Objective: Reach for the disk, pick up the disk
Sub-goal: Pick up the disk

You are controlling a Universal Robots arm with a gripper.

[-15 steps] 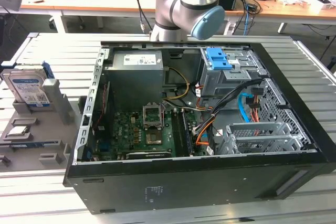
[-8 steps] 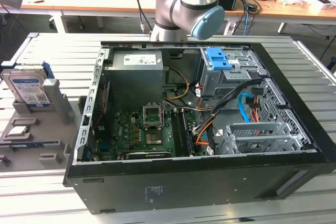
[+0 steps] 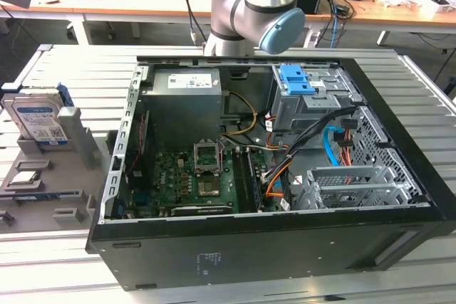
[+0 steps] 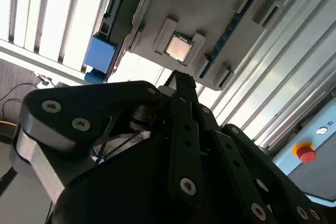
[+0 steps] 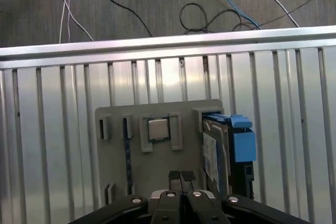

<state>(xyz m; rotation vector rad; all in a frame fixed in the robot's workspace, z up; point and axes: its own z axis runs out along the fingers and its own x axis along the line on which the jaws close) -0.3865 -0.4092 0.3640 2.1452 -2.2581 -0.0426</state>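
Claw [image 5: 181, 176] hangs over the grey holder [image 5: 157, 161], fingertips pressed together with nothing between them, and in the second wrist view the claw [image 4: 181, 77] reads the same, closed and empty. It's above the holder's middle, nearest the chip [image 5: 157, 128] in its square pocket, and touching nothing. The disk [image 5: 212, 156] stands on edge in the slot at one end of the holder, just beside the chip's pocket, blue rail [image 5: 242, 145] on its outer side. Toward the holder's other end a memory stick [image 5: 126, 150] sits on edge in its groove. Over to the exterior view: the disk [image 3: 39, 120] is upright, label facing out, in the holder [image 3: 60, 176] near the counter [image 3: 78, 69] edge at the exterior view's left, just beside the open case [image 3: 271, 176]. The arm [image 3: 263, 5] shows above the case's far side. Inside the case a blue caddy [image 3: 296, 80] sits on the drive cage [image 3: 313, 105], well apart from the disk
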